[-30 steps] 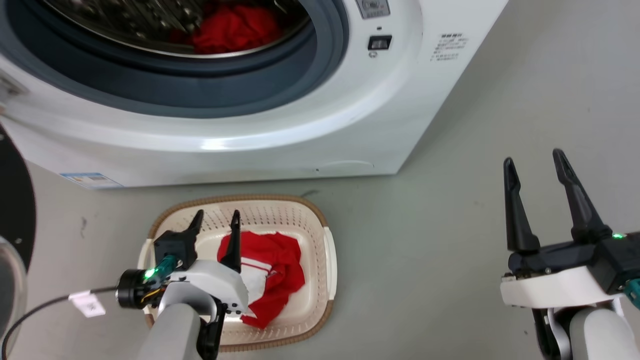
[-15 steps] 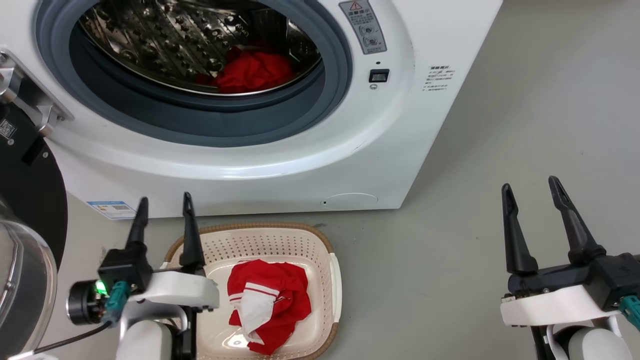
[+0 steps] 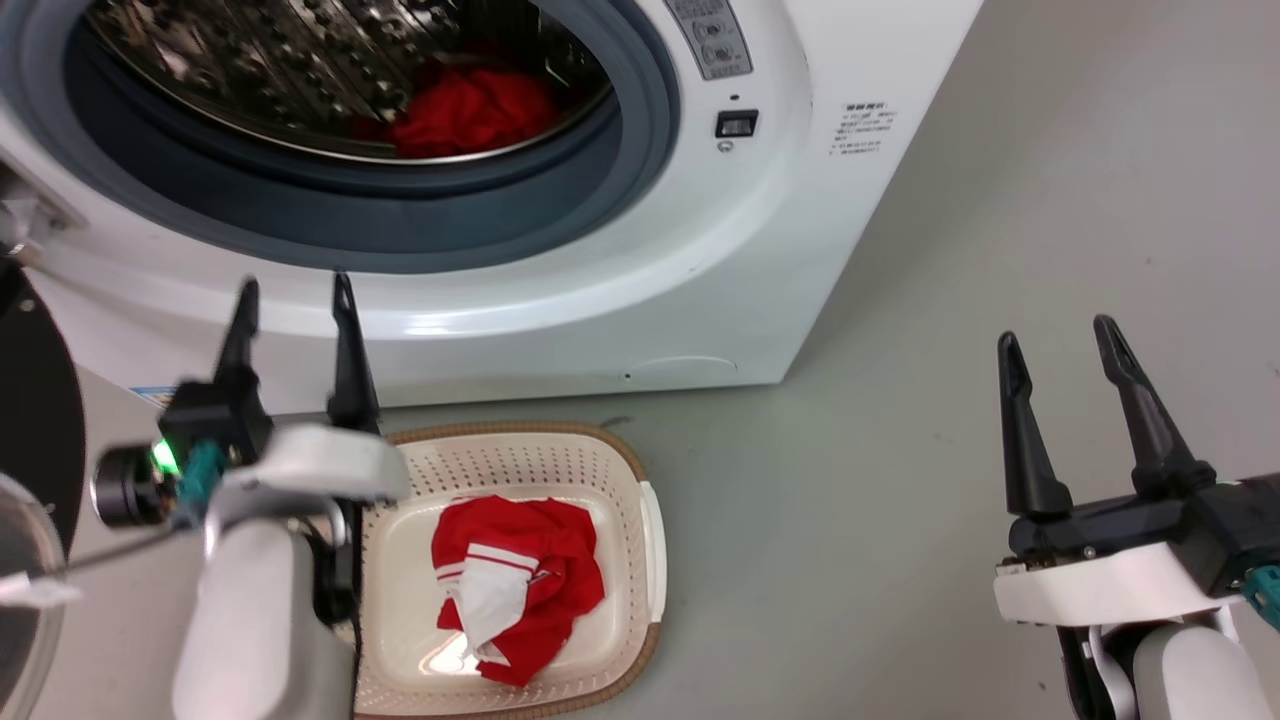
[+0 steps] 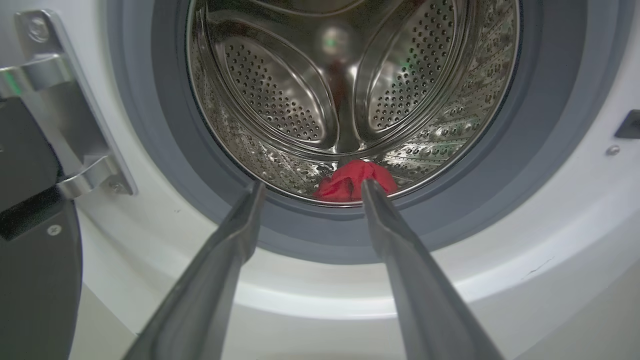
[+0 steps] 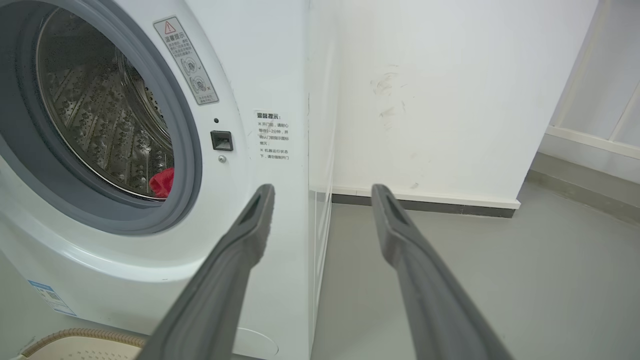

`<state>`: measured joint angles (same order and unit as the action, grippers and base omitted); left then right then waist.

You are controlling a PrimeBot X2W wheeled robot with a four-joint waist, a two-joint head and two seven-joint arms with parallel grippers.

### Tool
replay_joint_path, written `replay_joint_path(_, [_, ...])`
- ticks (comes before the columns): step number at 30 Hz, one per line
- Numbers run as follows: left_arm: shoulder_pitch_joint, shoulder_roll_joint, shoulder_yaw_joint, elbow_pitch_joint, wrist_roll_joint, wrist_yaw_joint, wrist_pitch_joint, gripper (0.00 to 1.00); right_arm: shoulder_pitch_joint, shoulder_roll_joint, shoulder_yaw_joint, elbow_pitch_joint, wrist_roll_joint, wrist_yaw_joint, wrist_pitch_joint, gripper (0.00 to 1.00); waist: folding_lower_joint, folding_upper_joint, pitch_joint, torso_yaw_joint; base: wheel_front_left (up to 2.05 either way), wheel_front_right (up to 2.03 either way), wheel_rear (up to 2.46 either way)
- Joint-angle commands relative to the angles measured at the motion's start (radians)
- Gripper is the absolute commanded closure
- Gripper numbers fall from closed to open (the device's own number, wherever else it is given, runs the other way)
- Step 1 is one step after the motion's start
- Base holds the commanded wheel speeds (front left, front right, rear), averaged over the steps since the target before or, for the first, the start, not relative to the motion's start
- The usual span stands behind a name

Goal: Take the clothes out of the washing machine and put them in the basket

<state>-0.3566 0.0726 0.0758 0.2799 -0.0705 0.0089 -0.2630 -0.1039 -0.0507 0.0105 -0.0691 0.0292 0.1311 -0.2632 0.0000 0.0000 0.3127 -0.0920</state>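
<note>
The white washing machine [image 3: 640, 270] stands with its porthole uncovered. One red garment [image 3: 470, 108] lies at the bottom of the steel drum [image 4: 350, 182] [image 5: 162, 182]. Another red garment with white stripes [image 3: 515, 585] lies in the cream basket [image 3: 610, 470] on the floor in front of the machine. My left gripper [image 3: 293, 290] is open and empty, raised beside the basket's left end, its fingers pointing at the porthole's lower rim [image 4: 307, 185]. My right gripper [image 3: 1055, 335] hangs open and empty over the floor to the machine's right [image 5: 320, 189].
The machine's black-rimmed door [image 3: 30, 430] stands swung out at the far left on a metal hinge [image 4: 65, 115]. Grey floor [image 3: 900, 480] stretches to the right of the basket. A white wall [image 5: 440, 100] lies beyond the machine's side.
My left gripper has come up out of the basket, leaving the striped garment there, and now points at the porthole. The head camera shifted up, then down. The right gripper holds its place.
</note>
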Motion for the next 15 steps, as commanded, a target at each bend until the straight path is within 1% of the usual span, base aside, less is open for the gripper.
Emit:
replay_joint_path(1, [-0.038,0.013,0.004,0.017,0.008,-0.005,-0.002,0.0,-0.017,0.001,0.002,-0.006,0.009,-0.001,-0.002,0.0,0.0,0.0,0.029,-0.017,0.0,0.0,0.0])
replay_joint_path(4, [-0.143,0.041,0.005,0.092,0.012,-0.021,-0.003,0.0,-0.041,0.001,0.008,-0.012,0.015,-0.001,-0.002,0.0,0.0,0.0,0.072,-0.038,0.0,0.0,0.0])
replay_joint_path(11, [-0.416,0.115,-0.022,0.339,0.031,-0.062,-0.002,0.0,-0.084,0.001,0.018,-0.015,0.03,-0.001,-0.002,0.0,0.0,0.0,0.162,-0.083,0.0,0.0,0.0])
replay_joint_path(15, [-0.571,0.15,-0.053,0.465,0.048,-0.085,0.041,0.0,-0.107,0.001,0.024,-0.017,0.043,-0.001,-0.002,0.0,0.0,0.0,0.205,-0.107,0.0,0.0,0.0])
